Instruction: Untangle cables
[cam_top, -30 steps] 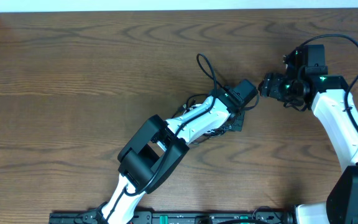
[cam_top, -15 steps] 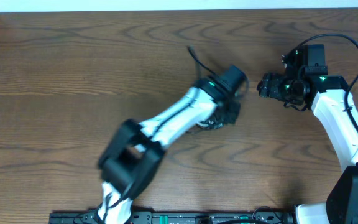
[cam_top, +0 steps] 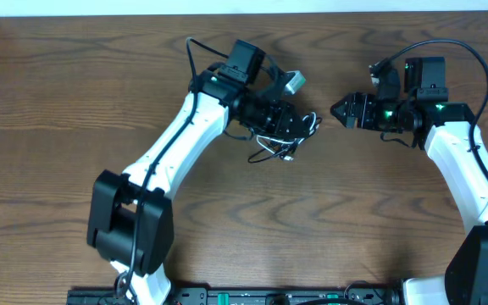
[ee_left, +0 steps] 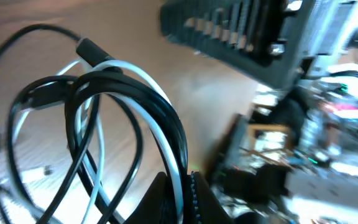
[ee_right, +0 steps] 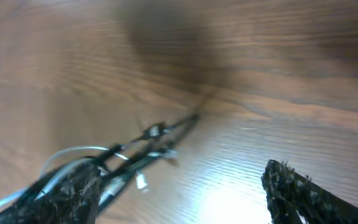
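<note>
The cables (cam_top: 283,142), one black and one white, hang as a tangled bundle of loops over the middle of the table. My left gripper (cam_top: 293,120) is shut on the bundle from above. In the left wrist view the white cable (ee_left: 140,70) runs pinched between the gripper's (ee_left: 188,199) fingertips, and black cable (ee_left: 161,107) loops lie around it. My right gripper (cam_top: 339,110) stands open just right of the bundle, pointing at it. In the right wrist view the blurred cables (ee_right: 138,148) stretch past the left finger, with nothing between the gripper's (ee_right: 182,193) fingers.
A small pale plug-like piece (cam_top: 295,82) shows just above the left gripper. The brown wooden table (cam_top: 58,127) surrounds the arms, with its far edge (cam_top: 100,15) along the top. A rail (cam_top: 227,296) runs along the near edge.
My left arm has swung up and to the left, carrying the cable bundle with it. The right gripper has turned towards the bundle and opened a little wider.
</note>
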Controlling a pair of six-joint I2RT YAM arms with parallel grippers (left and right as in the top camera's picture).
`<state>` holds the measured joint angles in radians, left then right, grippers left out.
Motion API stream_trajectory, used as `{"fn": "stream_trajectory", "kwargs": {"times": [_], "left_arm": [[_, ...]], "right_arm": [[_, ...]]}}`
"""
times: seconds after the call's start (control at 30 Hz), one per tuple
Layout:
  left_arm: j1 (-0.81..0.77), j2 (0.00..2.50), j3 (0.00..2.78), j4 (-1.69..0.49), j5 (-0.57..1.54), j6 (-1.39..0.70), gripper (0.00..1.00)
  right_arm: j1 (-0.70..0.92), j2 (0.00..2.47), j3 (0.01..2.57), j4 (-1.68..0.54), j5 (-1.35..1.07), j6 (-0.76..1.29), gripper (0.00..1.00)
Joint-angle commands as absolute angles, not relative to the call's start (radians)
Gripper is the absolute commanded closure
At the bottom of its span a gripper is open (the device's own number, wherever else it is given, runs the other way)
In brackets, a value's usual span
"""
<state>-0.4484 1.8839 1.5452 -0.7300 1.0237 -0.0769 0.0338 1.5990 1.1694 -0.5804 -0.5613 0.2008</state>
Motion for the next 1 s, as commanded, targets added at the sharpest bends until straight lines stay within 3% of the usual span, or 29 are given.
{"fn": "stream_trajectory", "kwargs": {"times": [0.0, 0.27, 0.6, 0.77, 0.97], "left_arm": [[-0.411, 1.916, 1.547, -0.719, 1.304, 0.015, 0.92], [-0.327, 1.921, 1.547, -0.589, 1.51, -0.03, 0.93], [-0.263, 1.921, 1.547, -0.535, 1.51, -0.133, 0.93], [-0.265, 1.921, 1.547, -0.535, 1.502, -0.133, 0.93], [-0.265, 1.921, 1.547, -0.537, 1.407, -0.145, 0.93]], "right_arm": [[0.03, 1.604, 1.166, -0.579, -0.677, 0.162, 0.21], [0.028, 1.604, 1.166, -0.57, -0.717, 0.16, 0.21], [0.029, 1.604, 1.166, -0.511, -0.801, 0.191, 0.23], [0.049, 1.604, 1.166, -0.463, -0.831, 0.249, 0.28], [0.107, 1.604, 1.166, -0.433, -0.812, 0.328, 0.43]]}}
